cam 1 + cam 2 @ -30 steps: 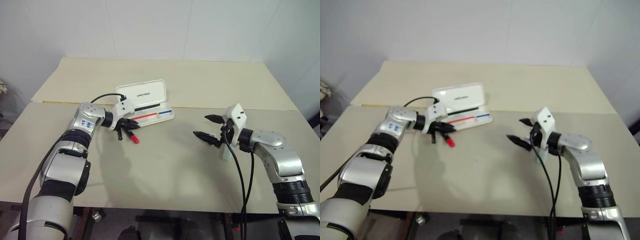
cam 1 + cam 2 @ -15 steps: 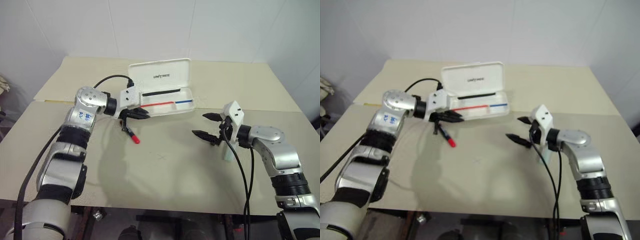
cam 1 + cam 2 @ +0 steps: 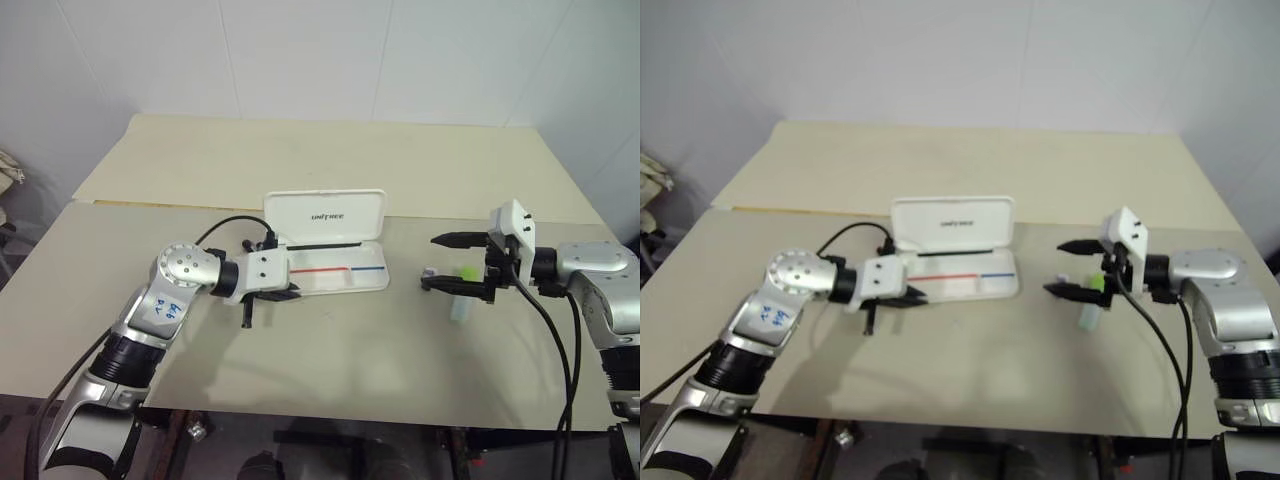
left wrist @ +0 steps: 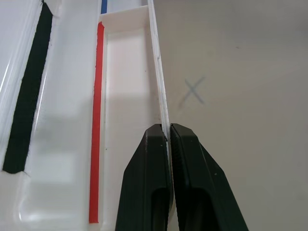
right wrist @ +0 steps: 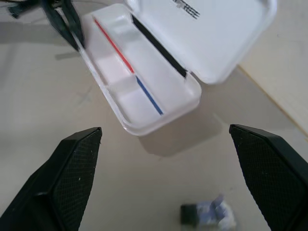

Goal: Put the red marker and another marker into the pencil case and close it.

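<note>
Presently: left claw (image 4: 168, 139) pressed together, pinching the front wall of the pencil case (image 3: 335, 275) at its left end. Case lying open at mid tabletop (image 3: 330, 350), lid (image 3: 325, 214) raised at the far side, tray showing red and blue line. Right claw (image 3: 447, 262) spread wide, empty, well apart from case to its right. Pale green marker (image 3: 461, 300) lying on tabletop just below and beside right claw, not touched. Small dark stub (image 5: 207, 214) lying near right claw. Red marker: location cannot be told.
</note>
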### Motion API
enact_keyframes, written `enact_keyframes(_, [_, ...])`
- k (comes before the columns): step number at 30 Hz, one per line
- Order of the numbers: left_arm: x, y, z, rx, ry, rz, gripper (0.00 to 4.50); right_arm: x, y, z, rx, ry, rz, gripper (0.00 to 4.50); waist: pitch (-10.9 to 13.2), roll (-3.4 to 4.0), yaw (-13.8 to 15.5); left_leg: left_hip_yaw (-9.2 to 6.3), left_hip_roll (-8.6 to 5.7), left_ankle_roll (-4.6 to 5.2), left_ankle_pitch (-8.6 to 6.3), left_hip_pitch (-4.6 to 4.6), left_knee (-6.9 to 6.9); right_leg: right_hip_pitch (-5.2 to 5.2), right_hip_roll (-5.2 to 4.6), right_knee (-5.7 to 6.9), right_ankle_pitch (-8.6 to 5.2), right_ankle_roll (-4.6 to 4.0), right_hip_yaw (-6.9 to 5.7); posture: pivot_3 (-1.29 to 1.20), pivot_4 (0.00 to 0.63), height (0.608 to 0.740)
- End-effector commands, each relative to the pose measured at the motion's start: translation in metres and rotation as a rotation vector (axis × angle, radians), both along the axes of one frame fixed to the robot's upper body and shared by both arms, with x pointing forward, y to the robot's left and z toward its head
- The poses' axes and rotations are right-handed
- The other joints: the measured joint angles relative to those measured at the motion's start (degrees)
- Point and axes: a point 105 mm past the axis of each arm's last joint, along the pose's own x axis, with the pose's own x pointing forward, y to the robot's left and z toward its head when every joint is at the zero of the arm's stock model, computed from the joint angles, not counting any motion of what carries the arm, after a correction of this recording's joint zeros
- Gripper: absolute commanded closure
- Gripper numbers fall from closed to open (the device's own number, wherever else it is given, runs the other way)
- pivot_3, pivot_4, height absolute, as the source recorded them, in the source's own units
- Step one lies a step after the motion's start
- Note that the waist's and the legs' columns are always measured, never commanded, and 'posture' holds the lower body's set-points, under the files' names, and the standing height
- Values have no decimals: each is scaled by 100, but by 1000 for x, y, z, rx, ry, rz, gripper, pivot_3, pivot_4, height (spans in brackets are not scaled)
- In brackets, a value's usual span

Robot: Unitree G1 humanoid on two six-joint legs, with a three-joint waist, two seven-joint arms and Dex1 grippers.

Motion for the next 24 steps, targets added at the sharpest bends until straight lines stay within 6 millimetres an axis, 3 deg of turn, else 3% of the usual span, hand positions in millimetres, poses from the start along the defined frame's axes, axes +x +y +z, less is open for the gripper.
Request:
enact_keyframes(1, [-8, -5, 1, 19, -85, -9, 4476, -20, -2, 9, -6, -21, 65, 0, 0, 0, 2, 2, 0, 0, 0, 0, 0, 0, 0, -1, 0, 0, 2, 0, 150, 740])
enact_keyframes(9, [-23, -17, -15, 6, -115, -13, 4476, -34, 10, 1, 18, 10, 106, 0, 2, -3, -16, 49, -7, 6, -3, 26, 3, 0, 0, 0, 16, 16, 60, 0, 150, 740])
enact_keyframes(16, [-43, -32, -17, -39, -105, -62, 4476, -29, 15, -1, 34, 3, 81, 0, 2, -4, -12, 56, -9, 12, -6, 25, 6, -1, 0, -8, 21, 19, 71, 0, 150, 740])
enact_keyframes(24, [-67, -35, -28, -91, 14, -92, 4476, -20, 20, -2, 44, -13, 60, 0, 2, -4, -20, 61, -9, 17, -9, 29, 5, -1, 0, -8, 21, 20, 76, 0, 150, 740])
